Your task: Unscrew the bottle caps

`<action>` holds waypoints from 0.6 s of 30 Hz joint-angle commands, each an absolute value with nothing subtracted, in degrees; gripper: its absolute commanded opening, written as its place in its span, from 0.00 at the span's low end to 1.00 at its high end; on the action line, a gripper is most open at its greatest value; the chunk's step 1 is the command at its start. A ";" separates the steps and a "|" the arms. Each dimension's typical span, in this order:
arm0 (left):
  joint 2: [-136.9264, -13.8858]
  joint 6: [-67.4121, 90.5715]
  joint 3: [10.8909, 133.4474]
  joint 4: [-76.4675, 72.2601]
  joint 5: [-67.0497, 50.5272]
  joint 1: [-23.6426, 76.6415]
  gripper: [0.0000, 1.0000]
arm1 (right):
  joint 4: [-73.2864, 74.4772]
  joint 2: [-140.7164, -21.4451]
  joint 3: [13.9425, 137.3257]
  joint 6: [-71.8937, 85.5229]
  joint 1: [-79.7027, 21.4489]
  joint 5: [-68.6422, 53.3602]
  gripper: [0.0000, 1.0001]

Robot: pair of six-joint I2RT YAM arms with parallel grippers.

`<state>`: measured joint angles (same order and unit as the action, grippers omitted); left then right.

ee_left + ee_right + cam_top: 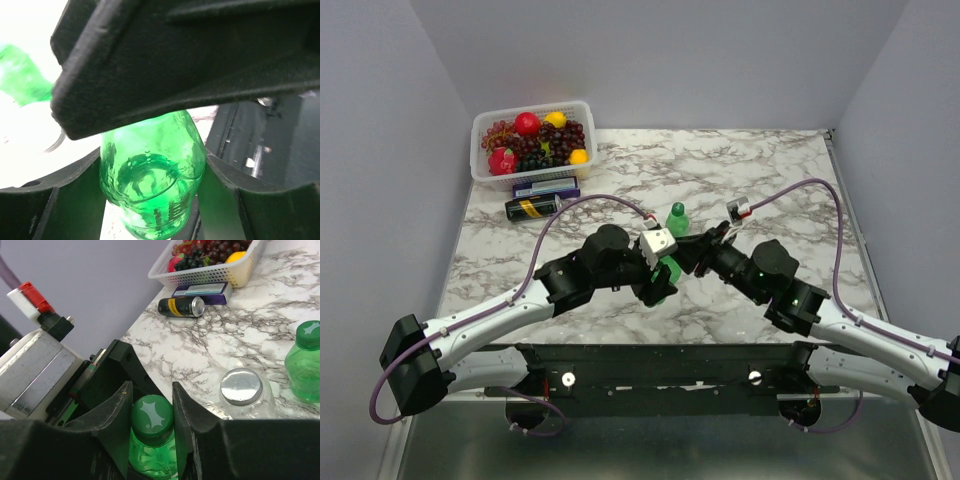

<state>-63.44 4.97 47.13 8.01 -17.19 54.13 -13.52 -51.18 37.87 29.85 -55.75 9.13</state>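
Note:
A translucent green bottle (152,175) stands between my left gripper's (152,162) fingers, and they are shut on its body. In the top view that bottle (671,268) shows at the middle of the table, between the two wrists. My right gripper (151,395) reaches in from the side and its jaws press both sides of this bottle's dark green cap (151,415). A second green bottle (304,371) with its cap (311,335) on stands free behind the held one. A squat clear bottle (245,400) with a silvery cap (241,386) stands between the two.
A dark can with a yellow label (181,306) lies on the marble table (770,180) at the back left, beside a blue box (200,290). Behind them is a white basket (480,170) of fruit. Purple cables arc over both arms.

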 commanded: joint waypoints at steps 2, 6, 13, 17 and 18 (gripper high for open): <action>-62.58 3.87 48.87 4.84 -28.64 53.79 0.03 | -17.05 -45.01 34.46 23.57 -52.83 -4.90 0.21; -61.88 3.25 49.13 4.22 -39.52 52.91 0.03 | -17.49 -42.46 31.91 20.75 -48.44 -17.64 0.21; -62.31 3.86 50.19 3.43 -54.73 50.98 0.03 | -18.02 -38.59 29.01 16.97 -46.93 -33.73 0.21; -62.75 5.54 49.75 1.41 -55.65 50.27 0.03 | -18.46 -36.39 28.04 17.22 -46.58 -33.32 0.22; -62.75 5.54 49.66 1.49 -54.76 50.19 0.03 | -18.46 -35.78 27.78 17.31 -46.50 -32.61 0.22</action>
